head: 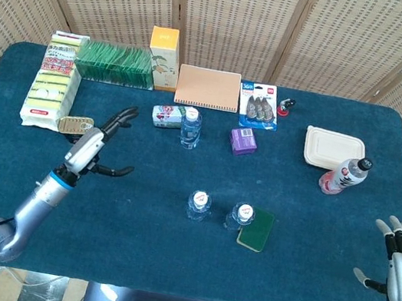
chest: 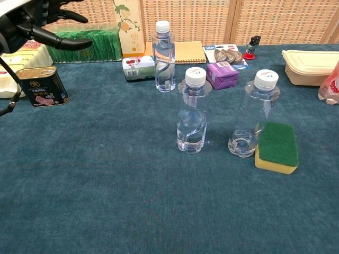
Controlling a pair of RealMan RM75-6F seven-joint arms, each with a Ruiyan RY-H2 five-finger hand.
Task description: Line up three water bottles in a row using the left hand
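Note:
Two clear water bottles with white caps stand upright side by side near the table's front: one [head: 198,204] [chest: 192,118] and another [head: 240,217] [chest: 255,114] to its right. A third clear bottle [head: 190,127] [chest: 164,56] stands farther back, beside a small green-and-white box. My left hand [head: 96,147] [chest: 37,24] is open with fingers spread, well to the left of the bottles, holding nothing. My right hand [head: 400,266] is open at the table's front right corner, seen only in the head view.
A green-and-yellow sponge [chest: 276,147] touches the right front bottle. A black tin [chest: 42,85] sits under the left hand. A purple box [chest: 221,74], notebook [head: 208,88], green packs [head: 114,62], lidded container [head: 334,149] and red-labelled bottle [head: 344,175] lie further back.

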